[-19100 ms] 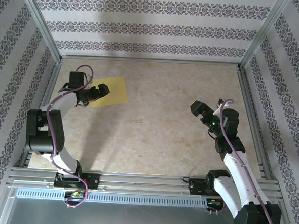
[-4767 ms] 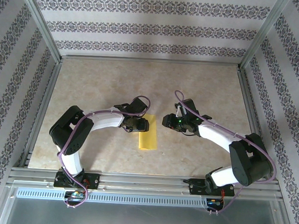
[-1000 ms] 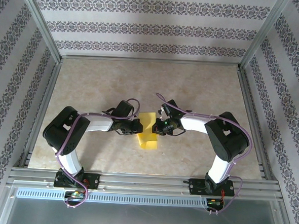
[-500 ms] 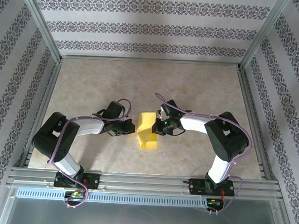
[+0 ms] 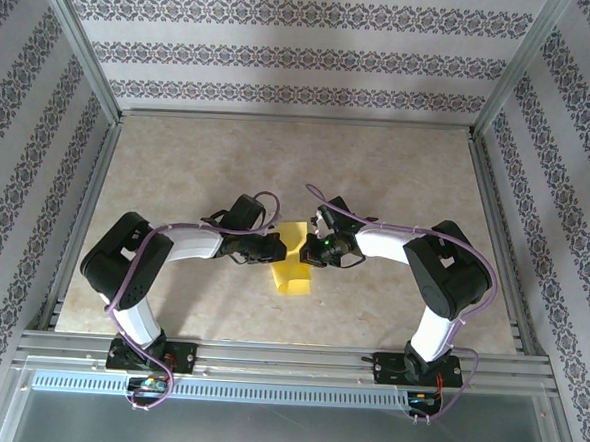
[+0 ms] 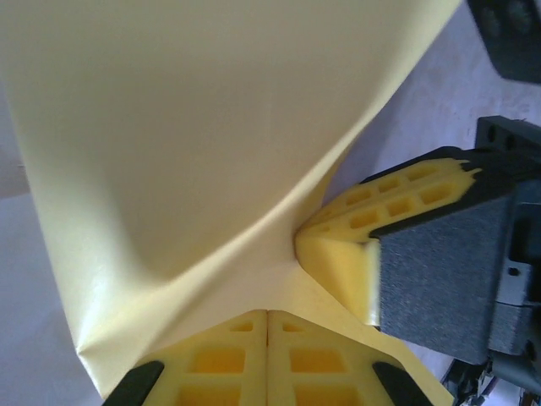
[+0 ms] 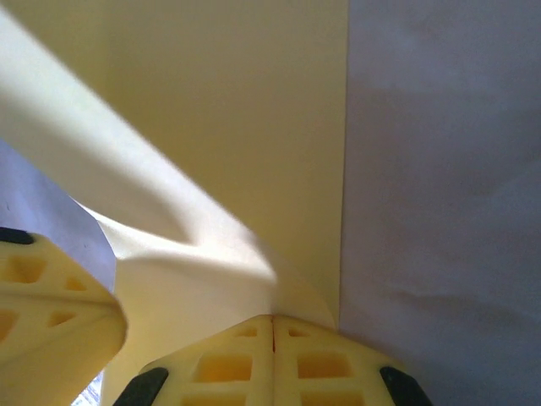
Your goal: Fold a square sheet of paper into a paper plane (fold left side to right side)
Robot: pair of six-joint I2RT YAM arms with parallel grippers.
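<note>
My left fingers (image 6: 252, 338) and right fingers (image 7: 258, 348) are each pressed together, the right pinching the yellow paper (image 5: 294, 276), the left only pressing against it; its near end lies on the bench (image 5: 279, 160).

Your top camera looks down from behind over whole table (image 5: 398, 167); wrist cameras crowd same yellow sheet (image 5: 292, 274) from opposite sides.

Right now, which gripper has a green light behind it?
The right gripper, shut on the yellow paper. The left gripper, shut empty against it, has only black housing behind.
</note>
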